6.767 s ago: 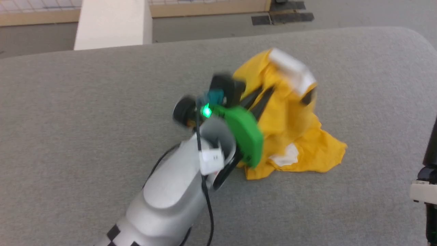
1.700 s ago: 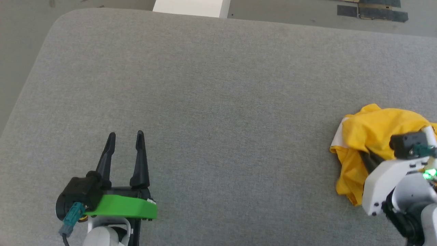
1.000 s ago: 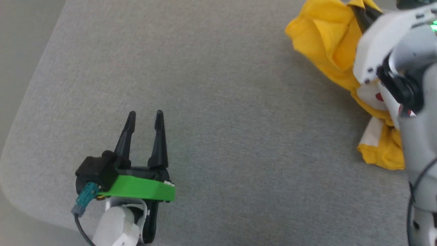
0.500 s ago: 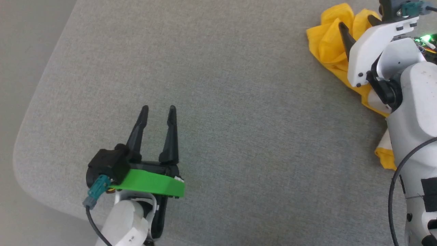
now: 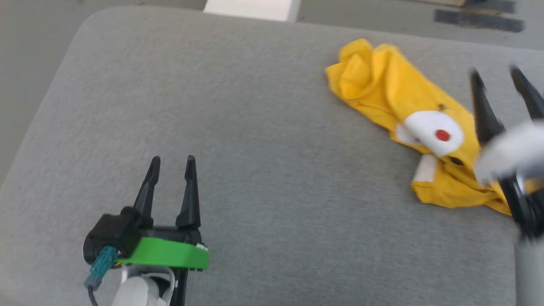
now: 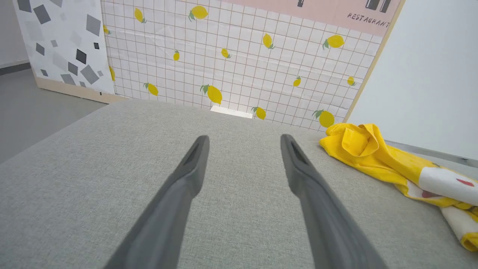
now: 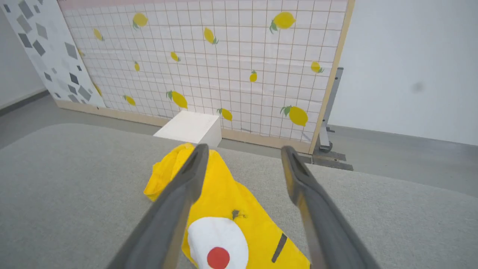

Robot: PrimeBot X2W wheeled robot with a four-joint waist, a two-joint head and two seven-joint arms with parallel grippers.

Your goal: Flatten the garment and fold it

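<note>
Grey fabric surface (image 5: 255, 127), crumpled yellow garment (image 5: 382, 93)

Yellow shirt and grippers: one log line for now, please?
garment: crumpled, on grey cushion | left gripper: open, empty | right gripper: open, empty

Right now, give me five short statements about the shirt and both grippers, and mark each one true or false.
1. The shirt lies on the grey cushion. True.
2. The left gripper has its fingers shut on the shirt. False: they are spread over bare cushion, well apart from the shirt.
3. The right gripper is open. True.
4. The shirt is folded into a neat square. False: it is a long, rumpled heap, bunched at its far end.
5. A white patch with a red dot faces up on the shirt. True.
</note>
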